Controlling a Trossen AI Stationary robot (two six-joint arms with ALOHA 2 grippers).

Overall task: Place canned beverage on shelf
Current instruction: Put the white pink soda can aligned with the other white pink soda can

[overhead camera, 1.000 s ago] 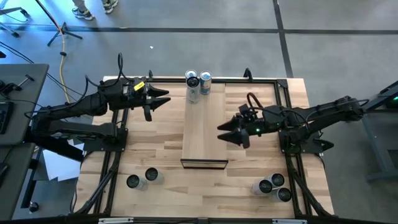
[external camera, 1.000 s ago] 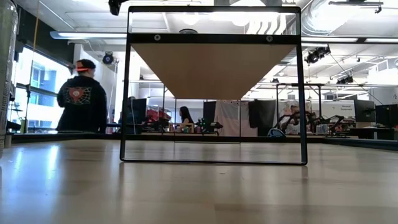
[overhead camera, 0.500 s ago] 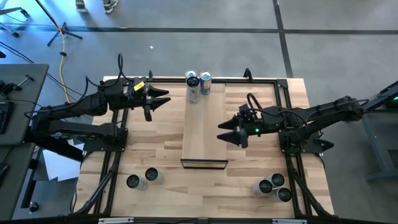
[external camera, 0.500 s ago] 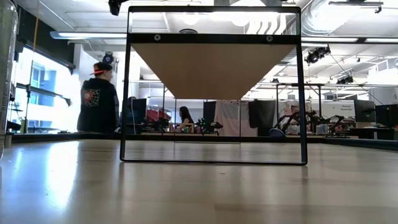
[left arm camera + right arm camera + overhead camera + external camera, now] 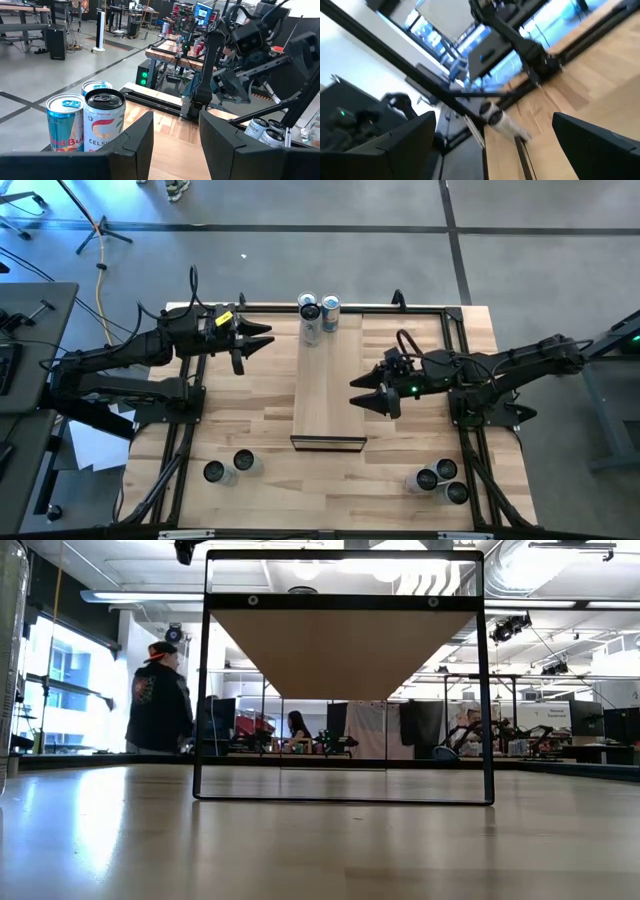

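Shelf [image 5: 328, 385]: long pale wood, dark front edge, 3 cans [image 5: 319, 310] at far end; right end effector [image 5: 362, 393] open, left end effector [image 5: 259, 340] partly open, empty.

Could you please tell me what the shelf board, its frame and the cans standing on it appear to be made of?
The shelf board looks like smooth, pale matte wood with faint grain. Its frame appears to be thin black metal bars, though this is only likely. The cans look like printed aluminium with shiny silver or black tops and pull-tabs.

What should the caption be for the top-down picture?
Two empty tools, left and right, flank a shelf holding cans.
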